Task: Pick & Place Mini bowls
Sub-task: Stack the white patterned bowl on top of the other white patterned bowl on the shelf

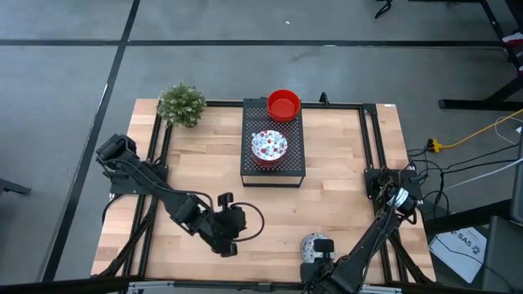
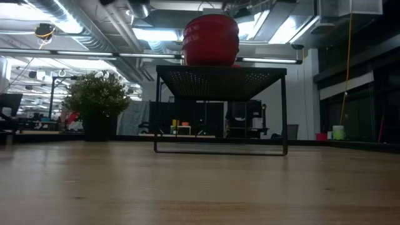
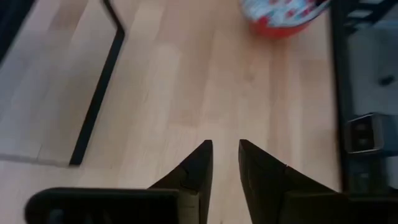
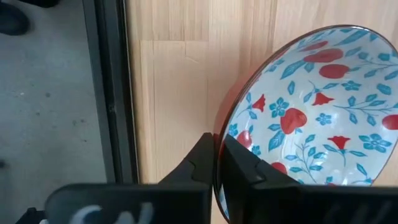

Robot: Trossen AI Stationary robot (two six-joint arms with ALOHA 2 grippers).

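Ahead of the left gripper (image 3: 225,163), which hovered well above bare wood at the near-left of the pale wooden table (image 1: 343,188), lay nothing within reach; its two dark fingers stood a little apart and held nothing. Beyond its tips, well apart, sat the small round white bowl with red and blue floral speckles and a red outer wall (image 3: 277,14).

Farther from that gripper, toward the table's middle, the black perforated rectangular box (image 1: 273,173) carried a stack of floral bowls (image 1: 268,147) and, at its far end, a stack of plain glossy red bowls (image 1: 283,104). The small green bushy plant (image 1: 181,104) stood at the far-left corner.

At the near edge on the right, the right gripper (image 4: 219,155) was pinched onto the rim of that lone floral bowl (image 4: 314,106), one finger outside the red wall and one inside the patterned face. The bowl appeared tilted up off the wood, though the overhead view was too crowded by the arm to be sure.

By its gloss the bowl was probably glazed ceramic: stiff, light for its size, slippery and liable to chip. A rim pinch is the natural hold, but a thin one; the smooth wall could pivot or slide between the pads, so a slow, level carry to the box would suit it.
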